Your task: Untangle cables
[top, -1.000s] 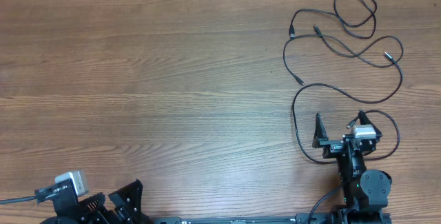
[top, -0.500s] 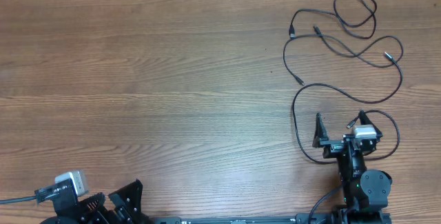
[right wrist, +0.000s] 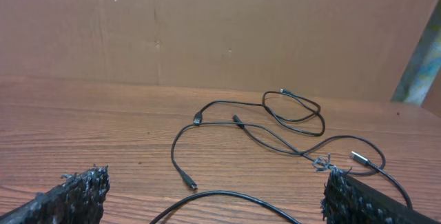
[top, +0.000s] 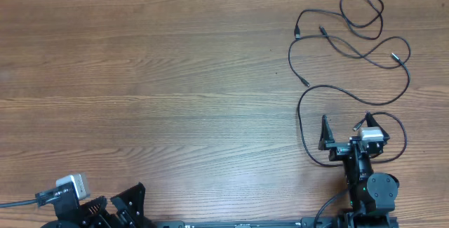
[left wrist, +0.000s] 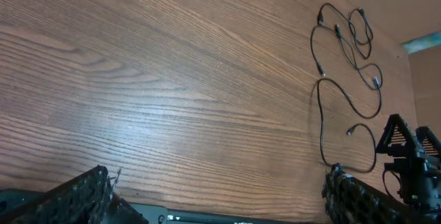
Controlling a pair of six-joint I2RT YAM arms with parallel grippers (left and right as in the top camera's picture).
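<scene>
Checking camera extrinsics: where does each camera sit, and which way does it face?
Overhead: above the table, looking straight down; left gripper and right gripper at the near edge.
Left wrist: raised at near left, facing across the wood toward the cables; own fingers in bottom corners, right arm at far right.
Right wrist: low, facing cables and a cardboard wall; own fingers in bottom corners.
Shared: all three see the cables.
</scene>
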